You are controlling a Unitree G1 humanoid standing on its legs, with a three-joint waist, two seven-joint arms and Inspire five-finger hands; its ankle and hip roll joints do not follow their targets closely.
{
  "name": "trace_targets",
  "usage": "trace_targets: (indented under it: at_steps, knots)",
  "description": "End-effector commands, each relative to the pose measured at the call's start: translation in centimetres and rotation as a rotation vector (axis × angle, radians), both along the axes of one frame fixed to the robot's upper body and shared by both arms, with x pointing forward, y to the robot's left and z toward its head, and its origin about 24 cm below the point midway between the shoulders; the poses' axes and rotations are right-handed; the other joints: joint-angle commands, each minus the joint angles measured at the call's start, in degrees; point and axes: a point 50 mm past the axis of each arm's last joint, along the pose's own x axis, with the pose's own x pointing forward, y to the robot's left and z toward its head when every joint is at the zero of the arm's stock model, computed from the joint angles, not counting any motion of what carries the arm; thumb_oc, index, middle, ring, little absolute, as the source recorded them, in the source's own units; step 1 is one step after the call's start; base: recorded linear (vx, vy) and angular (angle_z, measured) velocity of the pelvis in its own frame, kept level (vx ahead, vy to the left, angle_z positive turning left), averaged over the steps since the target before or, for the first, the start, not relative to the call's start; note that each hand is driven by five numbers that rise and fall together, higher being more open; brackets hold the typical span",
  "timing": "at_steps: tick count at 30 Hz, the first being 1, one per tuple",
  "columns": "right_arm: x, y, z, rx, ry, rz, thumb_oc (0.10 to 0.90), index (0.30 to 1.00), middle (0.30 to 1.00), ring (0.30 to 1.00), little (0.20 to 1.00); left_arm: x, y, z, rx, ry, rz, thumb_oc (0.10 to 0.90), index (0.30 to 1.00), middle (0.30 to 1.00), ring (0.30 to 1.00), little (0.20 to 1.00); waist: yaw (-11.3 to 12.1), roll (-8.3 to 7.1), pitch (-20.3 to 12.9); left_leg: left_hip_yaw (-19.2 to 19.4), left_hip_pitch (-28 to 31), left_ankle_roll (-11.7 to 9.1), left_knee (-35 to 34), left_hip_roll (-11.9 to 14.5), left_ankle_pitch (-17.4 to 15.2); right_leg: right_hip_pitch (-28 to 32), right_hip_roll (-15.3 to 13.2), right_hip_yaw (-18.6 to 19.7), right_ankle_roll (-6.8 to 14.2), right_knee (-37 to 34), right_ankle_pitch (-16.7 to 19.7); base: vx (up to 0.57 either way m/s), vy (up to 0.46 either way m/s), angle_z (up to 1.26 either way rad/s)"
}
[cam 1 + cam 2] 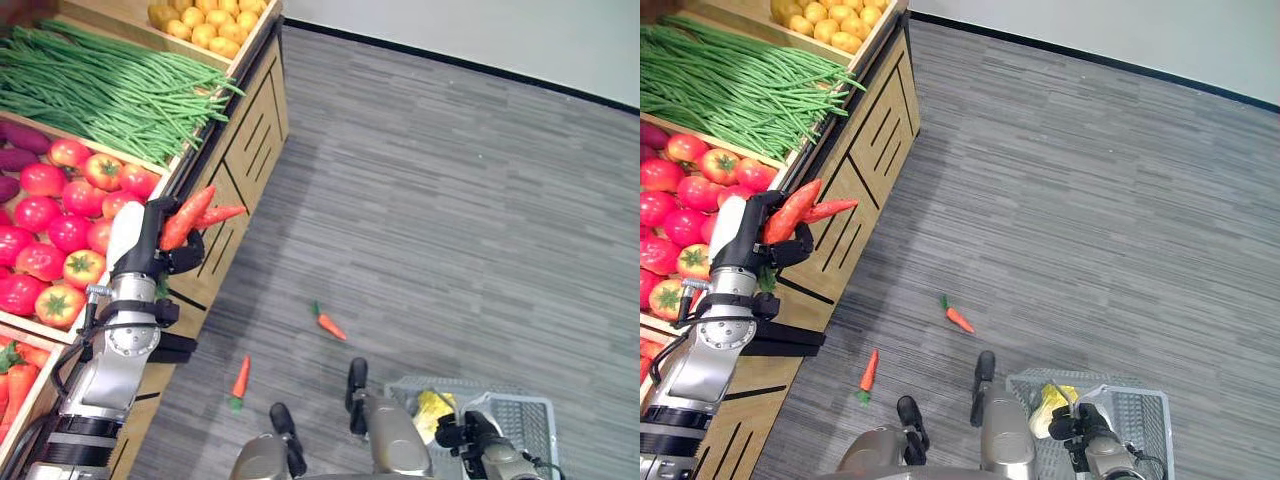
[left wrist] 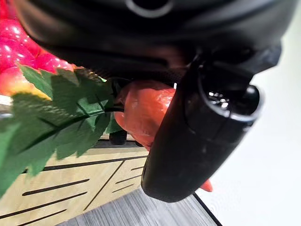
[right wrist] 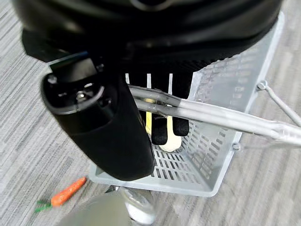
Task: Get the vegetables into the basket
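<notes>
My left hand [image 1: 160,235] grips two carrots [image 1: 190,215] up by the stand [image 1: 235,140], while the basket [image 1: 520,415] hangs low to the right, its handle [image 3: 211,117] clasped in my right hand [image 3: 155,108].

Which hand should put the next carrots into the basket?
The left hand. Its fingers are already curled round the carrots beside the stand. The right hand is curled round the handle of the basket, so it is busy carrying.
</notes>
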Motion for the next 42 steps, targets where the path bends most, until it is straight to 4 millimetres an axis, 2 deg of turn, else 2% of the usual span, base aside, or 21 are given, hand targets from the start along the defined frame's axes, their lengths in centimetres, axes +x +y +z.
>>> trace_targets:
  at_steps: [1, 2, 5, 6, 8, 10, 11, 12, 13, 14, 16, 17, 18, 21, 23, 27, 34, 38, 39, 40, 42]
  knots:
    - [1.7, 1.1, 0.4, 0.003, -0.067, 0.080, 0.400, 0.300, 0.300, 0.300, 0.300, -0.6, 0.5, 5.6, 0.130, -0.227, -0.034, 0.400, 0.300, 0.300, 0.300, 0.300, -0.4, -4.14, -7.6, -2.7, -5.8, -2.4, 4.2, 0.0, -0.6, 11.5, -4.6, 6.5, 10.0, -18.7, 11.1, 0.05, -0.206, -0.45]
    - [1.3, 1.2, 0.3, 0.005, -0.061, 0.079, 0.400, 0.300, 0.300, 0.300, 0.300, -0.6, 0.4, 4.7, 0.107, -0.192, -0.045, 0.400, 0.300, 0.300, 0.300, 0.300, -0.7, -3.82, -8.3, -3.3, -5.5, -3.0, 4.3, 0.9, -0.2, 11.8, -3.2, 7.4, 9.2, -19.4, 9.6, 0.07, -0.174, -0.55]
    - [1.3, 1.1, 0.4, 0.004, -0.068, 0.080, 0.400, 0.300, 0.300, 0.300, 0.300, -0.6, 0.2, 3.6, 0.071, -0.152, -0.054, 0.400, 0.300, 0.300, 0.300, 0.300, -1.4, -3.23, -8.6, -3.8, -4.6, -3.7, 3.5, 1.6, 0.8, 12.5, -2.2, 7.2, 8.4, -19.7, 8.5, 0.04, -0.147, -0.74]
    - [1.6, 0.7, 0.7, -0.005, -0.084, 0.074, 0.400, 0.300, 0.300, 0.300, 0.300, -0.5, 0.0, 2.2, 0.018, -0.099, -0.057, 0.400, 0.300, 0.300, 0.300, 0.300, -2.1, -2.20, -8.7, -4.5, -3.9, -4.8, 2.0, 2.8, 2.6, 12.9, -0.8, 6.9, 7.6, -19.5, 7.2, 0.01, -0.332, -0.44]
    - [2.0, 0.4, 1.1, -0.014, -0.111, 0.068, 0.400, 0.300, 0.300, 0.300, 0.300, -0.2, -0.2, 1.1, -0.018, -0.056, -0.065, 0.400, 0.300, 0.300, 0.300, 0.300, -2.6, -1.67, -8.5, -6.0, -4.4, -5.9, 2.2, 4.0, 3.8, 13.3, 1.0, 6.8, 6.4, -19.9, 5.9, 0.00, -0.291, 0.04]
    - [2.2, -0.2, 1.4, -0.030, -0.120, 0.066, 0.400, 0.300, 0.300, 0.300, 0.300, -0.2, -0.5, 0.0, -0.049, -0.013, -0.074, 0.400, 0.300, 0.300, 0.300, 0.300, -2.3, -2.01, -7.6, -9.0, -6.9, -6.7, 9.7, 4.8, 3.0, 14.6, 1.9, 6.6, 5.1, -20.4, 5.1, 0.01, -0.172, 0.16]
    - [2.7, -0.6, 1.8, -0.047, -0.135, 0.074, 0.400, 0.300, 0.300, 0.300, 0.300, -0.1, -0.7, -0.3, -0.078, -0.017, -0.075, 0.400, 0.300, 0.300, 0.300, 0.300, -1.5, -2.29, -6.8, -15.5, -9.4, -7.2, 12.1, 3.2, 4.0, 15.0, 2.0, 6.9, 4.7, -21.2, 5.4, 0.05, -0.024, -0.03]
    - [3.1, -0.7, 2.0, -0.051, -0.142, 0.086, 0.400, 0.300, 0.300, 0.300, 0.300, -0.1, -0.7, -0.6, -0.088, -0.013, -0.062, 0.400, 0.300, 0.300, 0.300, 0.300, -0.2, -2.86, -6.7, -22.1, -10.7, -6.5, 7.9, -0.1, 1.7, 14.9, 1.7, 8.3, 5.2, -21.5, 5.3, 0.12, 0.072, -0.31]
    - [3.2, -0.8, 2.1, -0.062, -0.138, 0.098, 0.400, 0.300, 0.300, 0.300, 0.300, -0.4, -0.4, -1.0, -0.076, -0.001, -0.042, 0.400, 0.300, 0.300, 0.300, 0.300, 0.9, -2.63, -6.5, -27.1, -12.7, -6.4, 4.4, -0.4, 3.5, 15.0, 1.9, 10.1, 5.9, -21.2, 5.2, 0.18, 0.148, -0.60]
    - [3.5, -0.5, 2.2, -0.059, -0.142, 0.119, 0.400, 0.300, 0.300, 0.300, 0.300, -0.6, -0.2, -0.9, -0.065, 0.002, -0.041, 0.400, 0.300, 0.300, 0.300, 0.300, 0.8, -2.69, -6.7, -27.4, -12.0, -5.5, 4.8, -1.0, 2.1, 14.3, 1.7, 11.3, 6.2, -20.5, 5.1, 0.12, 0.254, -0.89]
    - [3.7, -0.3, 2.1, -0.049, -0.152, 0.104, 0.400, 0.300, 0.300, 0.300, 0.300, -0.9, -0.3, -0.8, -0.044, 0.015, -0.065, 0.400, 0.300, 0.300, 0.300, 0.300, 0.5, -2.94, -7.1, -25.5, -10.9, -4.2, 2.5, -1.6, 1.9, 13.1, 0.8, 13.0, 6.9, -20.8, 6.4, 0.03, 0.300, -1.11]
    - [4.3, 0.0, 2.3, -0.045, -0.168, 0.104, 0.400, 0.300, 0.300, 0.300, 0.300, -1.0, 0.0, -0.5, -0.015, 0.023, -0.067, 0.400, 0.300, 0.300, 0.300, 0.300, 0.3, -3.31, -7.0, -23.4, -10.5, -3.6, 1.8, -2.2, 1.7, 11.9, -0.1, 14.4, 7.9, -21.2, 7.7, -0.01, 0.460, -0.89]
    - [6.0, 1.0, 2.9, -0.043, -0.204, 0.156, 0.400, 0.300, 0.300, 0.300, 0.300, -1.4, 0.9, -0.4, 0.027, 0.040, -0.044, 0.400, 0.300, 0.300, 0.300, 0.300, 1.4, -4.64, -6.4, -19.6, -9.7, -2.0, 1.1, -3.5, 0.7, 9.0, -1.4, 16.8, 9.8, -21.3, 10.9, -0.01, 0.418, -0.78]
    - [6.9, 1.4, 3.2, -0.042, -0.230, 0.177, 0.400, 0.300, 0.300, 0.300, 0.300, -1.6, 1.3, -0.3, 0.043, 0.046, -0.038, 0.400, 0.300, 0.300, 0.300, 0.300, 2.2, -4.93, -5.9, -18.2, -9.2, -1.5, 1.3, -3.3, 0.4, 8.2, -1.9, 16.3, 10.4, -20.5, 12.1, -0.01, 0.113, -1.31]
    - [7.0, 1.7, 3.2, -0.037, -0.230, 0.184, 0.400, 0.300, 0.300, 0.300, 0.300, -1.4, 0.9, -0.4, 0.052, 0.058, -0.059, 0.400, 0.300, 0.300, 0.300, 0.300, 2.7, -4.61, -6.1, -17.8, -9.6, -1.2, 1.7, -3.0, 0.3, 9.9, -2.0, 15.8, 10.0, -19.1, 10.2, -0.05, 0.017, -0.15]
    - [7.6, 1.3, 3.8, -0.057, -0.253, 0.203, 0.400, 0.300, 0.300, 0.300, 0.300, -1.3, 0.4, -1.1, 0.047, 0.102, -0.086, 0.400, 0.300, 0.300, 0.300, 0.300, 3.3, -4.63, -7.5, -17.1, -8.7, -1.6, 0.8, -3.1, 1.0, 12.1, -2.7, 13.9, 10.0, -20.6, 10.1, -0.01, 0.011, 0.07]
    - [10.2, -0.1, 6.4, -0.117, -0.325, 0.254, 0.400, 0.300, 0.300, 0.300, 0.300, -1.1, -1.1, -1.9, 0.047, 0.193, -0.215, 0.400, 0.300, 0.300, 0.300, 0.300, 2.2, -3.74, -8.3, -18.6, -6.6, -2.7, 1.0, -2.0, 1.2, 13.5, -1.6, 13.1, 8.5, -20.3, 7.2, 0.03, -0.052, -0.07]
    - [13.0, -0.4, 8.7, -0.153, -0.391, 0.302, 0.400, 0.300, 0.300, 0.300, 0.300, -0.7, -3.1, -1.6, 0.013, 0.249, -0.384, 0.400, 0.300, 0.300, 0.300, 0.300, 2.0, -2.45, -8.9, -19.7, -5.6, -3.3, 1.1, -1.4, 1.3, 14.9, -0.9, 12.0, 7.7, -20.3, 6.1, 0.02, -0.069, 0.18]
    - [13.0, -0.4, 8.8, -0.153, -0.392, 0.301, 0.400, 0.300, 0.300, 0.300, 0.300, -0.6, -3.2, -1.6, 0.013, 0.248, -0.385, 0.400, 0.300, 0.300, 0.300, 0.300, 2.0, -2.41, -8.8, -19.8, -5.6, -3.4, 1.0, -1.4, 1.3, 15.0, -0.8, 11.9, 7.7, -20.4, 6.1, 0.03, -0.100, 0.13]
    - [15.1, 0.0, 10.3, -0.160, -0.436, 0.330, 0.400, 0.300, 0.300, 0.300, 0.300, -0.4, -4.5, -0.7, 0.008, 0.265, -0.503, 0.400, 0.300, 0.300, 0.300, 0.300, 2.3, -1.46, -9.3, -20.1, -5.1, -3.8, 0.9, -0.9, 1.7, 15.8, -0.5, 11.5, 7.4, -20.6, 5.7, 0.02, -0.077, 0.09]
    - [16.1, 0.3, 10.9, -0.164, -0.451, 0.344, 0.400, 0.300, 0.300, 0.300, 0.300, -0.2, -5.3, -0.2, 0.036, 0.273, -0.557, 0.400, 0.300, 0.300, 0.300, 0.300, 2.4, -0.84, -9.6, -20.3, -4.8, -4.0, 0.6, -0.7, 1.9, 16.3, -0.3, 11.3, 7.3, -20.9, 5.5, 0.03, -0.058, 0.07]
